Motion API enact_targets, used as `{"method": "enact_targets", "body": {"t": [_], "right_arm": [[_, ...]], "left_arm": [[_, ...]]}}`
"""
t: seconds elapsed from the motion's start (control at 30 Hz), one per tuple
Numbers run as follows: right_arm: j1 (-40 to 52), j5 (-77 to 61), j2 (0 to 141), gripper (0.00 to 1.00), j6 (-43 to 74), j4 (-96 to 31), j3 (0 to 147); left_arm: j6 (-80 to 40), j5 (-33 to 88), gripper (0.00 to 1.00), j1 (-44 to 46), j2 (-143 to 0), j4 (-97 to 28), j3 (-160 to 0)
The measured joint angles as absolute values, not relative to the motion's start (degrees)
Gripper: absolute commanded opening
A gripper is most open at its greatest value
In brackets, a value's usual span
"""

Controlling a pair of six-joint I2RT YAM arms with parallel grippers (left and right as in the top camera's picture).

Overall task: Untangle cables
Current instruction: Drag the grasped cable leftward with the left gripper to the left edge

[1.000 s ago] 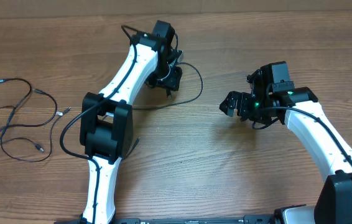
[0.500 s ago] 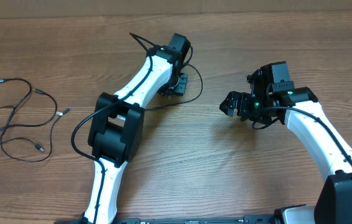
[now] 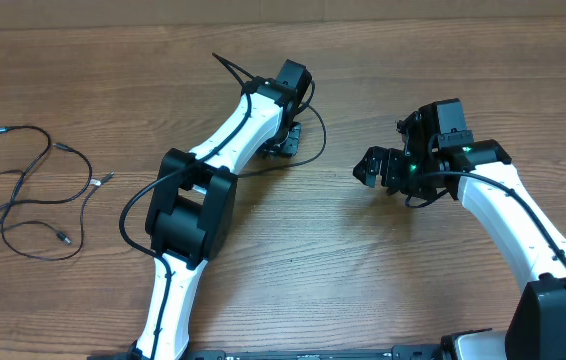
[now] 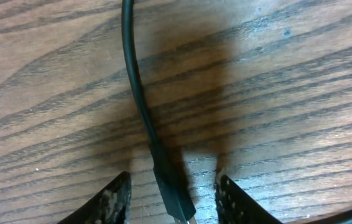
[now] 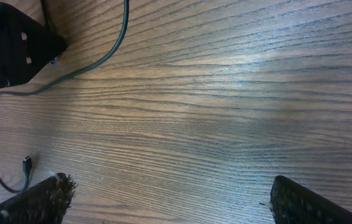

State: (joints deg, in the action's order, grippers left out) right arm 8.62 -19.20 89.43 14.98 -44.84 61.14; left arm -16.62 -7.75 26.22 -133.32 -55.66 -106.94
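Note:
One thin black cable (image 4: 140, 106) runs down the left wrist view, and its plug end (image 4: 175, 198) lies on the wood between the fingers of my left gripper (image 4: 173, 182). The jaws stand apart, with a gap on each side of the plug. From overhead that gripper (image 3: 285, 140) is down at the table's upper middle, and the cable (image 3: 317, 146) loops out to its right. More cables (image 3: 25, 192) lie as loose strands at the far left. My right gripper (image 3: 376, 165) stands wide open over bare wood, and nothing is between its fingers (image 5: 45, 199).
The right wrist view shows the same cable (image 5: 104, 57) curving away to a small plug end (image 5: 27, 165) at the lower left. The left arm's black elbow block (image 3: 188, 205) sits between the two groups of cables.
My left arm has moved down toward the table, setting its gripper over the cable's plug, and its jaws have narrowed a little. The right arm has not moved.

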Motion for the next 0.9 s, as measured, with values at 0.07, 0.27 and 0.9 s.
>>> {"method": "enact_targets", "body": {"t": [0.07, 0.27, 0.9], "right_arm": [[8.6, -19.2, 89.4, 1.0, 15.0, -44.9, 61.1], [8.6, -19.2, 89.4, 1.0, 15.0, -44.9, 61.1], [8.6, -19.0, 89.4, 1.0, 15.0, -45.0, 61.1]], "left_arm": [[-16.6, -7.8, 0.4, 26.2, -133.3, -55.6, -106.7], [-17.0, -8.0, 0.19, 26.2, -133.3, -55.5, -106.2], [-18.6, -12.8, 0.04, 19.4, -133.3, -72.0, -120.2]]}}
